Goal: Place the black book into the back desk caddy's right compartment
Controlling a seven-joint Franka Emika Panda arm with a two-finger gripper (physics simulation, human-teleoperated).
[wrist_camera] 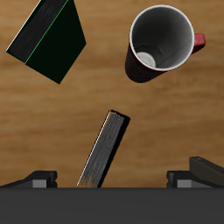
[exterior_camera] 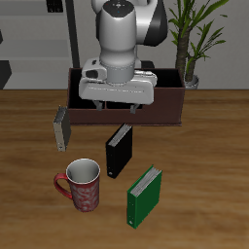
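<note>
I am at the approach step: my tool (exterior_camera: 117,105) hangs above the worktop (exterior_camera: 209,185), just in front of the back desk caddy (exterior_camera: 173,102), with nothing in its grip. Its two fingers stand wide apart. The black book (exterior_camera: 118,151) stands upright on the worktop, a little nearer the front edge than my tool, between a red mug (exterior_camera: 82,185) and a green book (exterior_camera: 145,195) (a small grey book (exterior_camera: 61,129) stands off to one side). It is slim, dark-covered, with pale page edges along one narrow side. Next, I judge, I must lower, centre the fingers across its thin width, then close. The right compartment is partly hidden behind my arm.
</note>
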